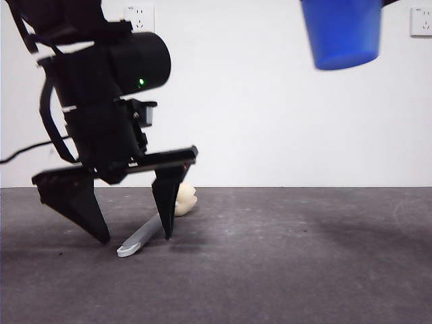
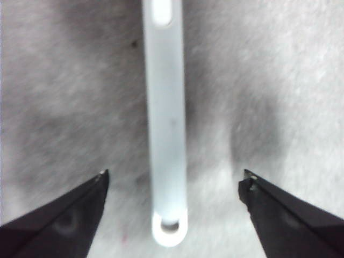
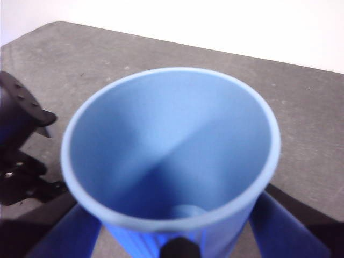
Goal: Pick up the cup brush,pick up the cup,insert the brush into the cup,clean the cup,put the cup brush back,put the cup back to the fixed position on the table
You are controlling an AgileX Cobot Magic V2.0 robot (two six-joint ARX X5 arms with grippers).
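Observation:
The cup brush lies on the table, its grey handle toward me and its cream sponge head behind. My left gripper is open and low over the table, one jaw on each side of the handle, not touching it. The handle's end with its hanging hole lies between the fingertips. My right gripper is shut on the blue cup, holding it high at the top right. In the right wrist view I look into the empty cup, its mouth open toward the camera.
A white wall with two sockets stands behind the table. The left arm's body shows in the right wrist view, lower and to the side of the cup.

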